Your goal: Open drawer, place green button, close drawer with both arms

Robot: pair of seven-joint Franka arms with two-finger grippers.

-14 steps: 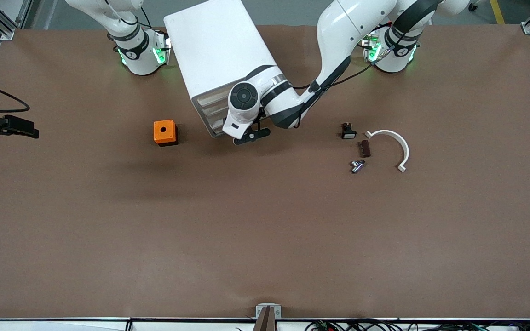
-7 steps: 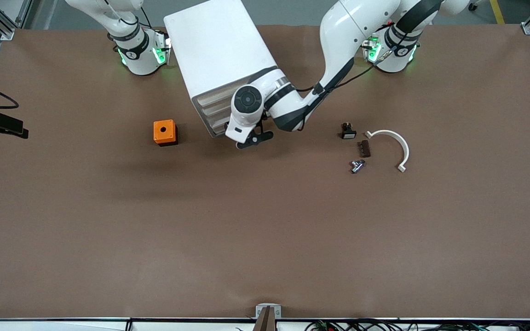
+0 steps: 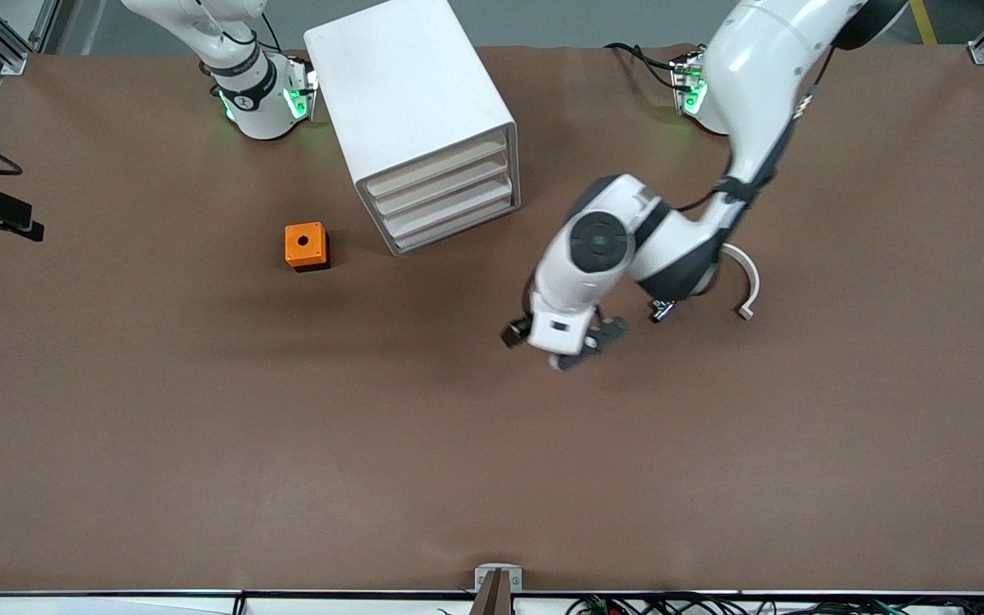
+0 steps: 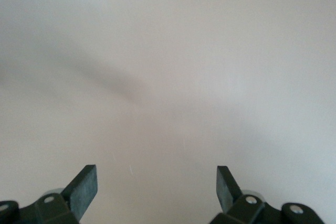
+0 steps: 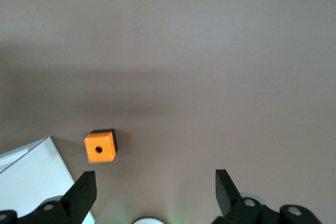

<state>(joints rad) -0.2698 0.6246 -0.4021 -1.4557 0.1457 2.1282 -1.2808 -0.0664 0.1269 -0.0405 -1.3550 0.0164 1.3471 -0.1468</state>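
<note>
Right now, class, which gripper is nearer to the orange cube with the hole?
Judging by the front view, probably the left. The left gripper hovers over bare table, toward the left arm's end from the orange cube. The right gripper, fingers open, sits over the table at the right arm's end.

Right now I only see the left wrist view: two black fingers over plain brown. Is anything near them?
Observer: The left gripper hangs open over bare table; a small metal fitting peeks out beside that arm's elbow.
Operator: Where's the cabinet?
Observer: The cabinet stands near the arms' bases, its three drawers all shut.
Operator: And the other arm?
Observer: The right gripper waits open toward the right arm's end of the table, its camera seeing an orange cube.
</note>
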